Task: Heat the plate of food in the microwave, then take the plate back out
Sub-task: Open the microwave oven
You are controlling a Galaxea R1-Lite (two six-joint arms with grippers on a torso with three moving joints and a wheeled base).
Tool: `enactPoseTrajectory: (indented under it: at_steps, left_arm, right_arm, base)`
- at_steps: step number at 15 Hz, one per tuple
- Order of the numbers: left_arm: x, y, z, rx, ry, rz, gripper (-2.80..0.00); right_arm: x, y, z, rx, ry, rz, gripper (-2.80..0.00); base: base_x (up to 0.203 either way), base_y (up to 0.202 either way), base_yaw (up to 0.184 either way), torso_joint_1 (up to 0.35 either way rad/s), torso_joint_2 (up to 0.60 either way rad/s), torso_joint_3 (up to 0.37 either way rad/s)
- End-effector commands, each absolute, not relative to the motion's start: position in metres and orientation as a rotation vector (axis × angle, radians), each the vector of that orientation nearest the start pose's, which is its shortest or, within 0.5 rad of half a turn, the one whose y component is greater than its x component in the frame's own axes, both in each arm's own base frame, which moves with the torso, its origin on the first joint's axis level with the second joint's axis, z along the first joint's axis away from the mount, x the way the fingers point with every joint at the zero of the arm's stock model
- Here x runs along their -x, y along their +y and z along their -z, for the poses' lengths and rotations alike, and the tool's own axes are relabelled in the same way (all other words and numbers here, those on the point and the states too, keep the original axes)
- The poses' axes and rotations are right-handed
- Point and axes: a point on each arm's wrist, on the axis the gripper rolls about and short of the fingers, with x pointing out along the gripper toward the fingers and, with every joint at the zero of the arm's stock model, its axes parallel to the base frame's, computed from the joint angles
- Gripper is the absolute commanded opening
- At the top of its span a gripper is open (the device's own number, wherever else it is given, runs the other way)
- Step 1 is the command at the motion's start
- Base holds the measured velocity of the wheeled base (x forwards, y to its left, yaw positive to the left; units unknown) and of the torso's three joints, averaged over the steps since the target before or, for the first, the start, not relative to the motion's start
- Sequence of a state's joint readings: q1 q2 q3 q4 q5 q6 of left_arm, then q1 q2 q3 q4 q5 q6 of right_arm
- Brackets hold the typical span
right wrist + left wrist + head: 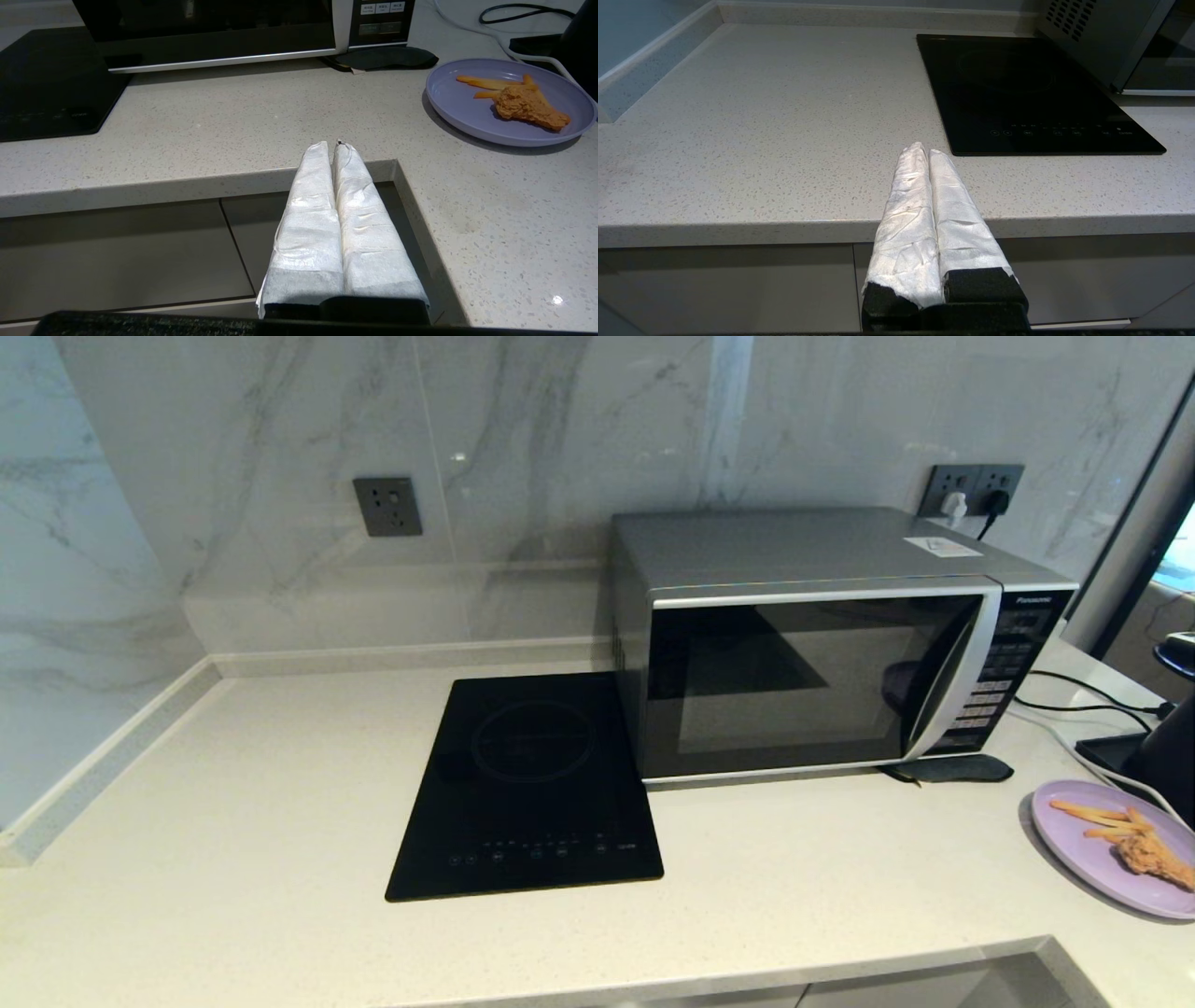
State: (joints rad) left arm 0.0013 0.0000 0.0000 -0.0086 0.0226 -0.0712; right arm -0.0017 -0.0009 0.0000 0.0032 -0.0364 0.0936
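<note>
1 microwave (pixel 822 663) door faces the robot.

**Cam setup: one high, two low at counter edge**

Head cam looks down & fwd over the counter (pixel 280 784). Both wrist cams sit low before its front edge, facing the wall. All share the cooktop (pixel 527 784) & microwave (pixel 822 644); the plate of food (pixel 509 100) shows in head & right wrist views.

Marble-walled kitchen corner with a pale counter

A speckled off-white countertop (pixel 233 784) meets grey-veined marble walls (pixel 560 429) — one dark socket plate (pixel 386 506) left, a double outlet (pixel 971 488) right with plugs in it — and flat grey cabinet fronts (pixel 728 284) sit below.
</note>
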Motion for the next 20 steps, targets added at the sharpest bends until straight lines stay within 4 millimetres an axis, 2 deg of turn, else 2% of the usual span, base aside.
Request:
enactPoseTrajectory:
  at_steps: [1, 18, 20]
  left_arm:
    - [0.0227, 0.0005, -0.0765, 0.072, -0.009, -0.024, -2.80]
    - [0.0227, 0.0005, -0.0765, 0.072, -0.009, -0.024, -2.80]
    - [0.0227, 0.0005, -0.0765, 0.072, -0.009, -0.024, -2.80]
  right_arm:
    - [0.0227, -0.0008, -0.0747, -0.088, 0.003, 0.037, -2.80]
    - [0.0229, -0.0009, -0.0742, -0.083, 0.013, 0.042, -2.80]
    - [0.0246, -0.0009, -0.0788, -0.078, 0.010, 0.043, -2.80]
  base:
    - [0.000, 0.000, 0.000, 0.000, 0.00, 0.000]
    - [0.000, 0.000, 0.000, 0.000, 0.00, 0.000]
    - [0.000, 0.000, 0.000, 0.000, 0.00, 0.000]
